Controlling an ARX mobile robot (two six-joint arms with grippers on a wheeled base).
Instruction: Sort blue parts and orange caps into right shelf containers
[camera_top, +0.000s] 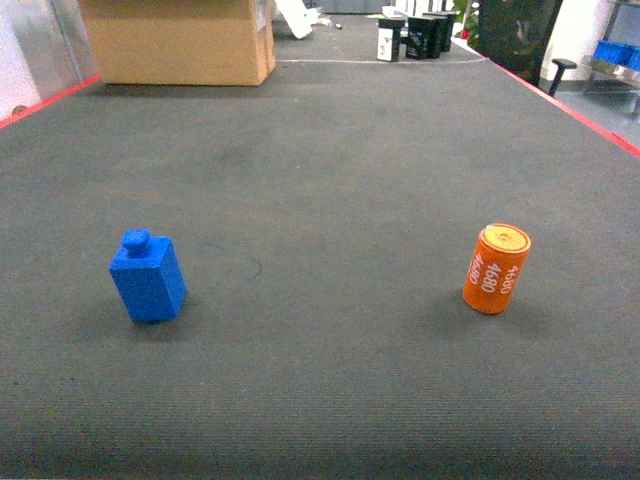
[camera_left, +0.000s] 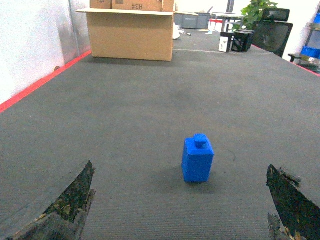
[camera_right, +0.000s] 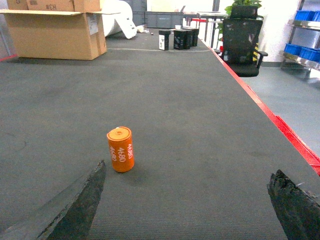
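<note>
A blue part (camera_top: 148, 277), a small block with a stud on top, stands upright on the dark mat at the left. An orange cap (camera_top: 497, 267), a cylinder printed 4680, stands at the right. No gripper shows in the head view. In the left wrist view my left gripper (camera_left: 180, 172) is open, and the blue part (camera_left: 198, 160) stands just ahead of its fingertips, untouched. My right gripper (camera_right: 188, 167) is open too, and the orange cap (camera_right: 120, 149) stands ahead near its left finger (camera_right: 85, 200). Blue right shelf containers (camera_right: 303, 52) sit on a rack far right.
A cardboard box (camera_top: 178, 40) stands at the far left of the mat, and black boxes (camera_top: 415, 37) stand at the far end. Red strips (camera_top: 570, 105) mark the mat's side edges. An office chair (camera_right: 241, 45) stands beyond the right edge.
</note>
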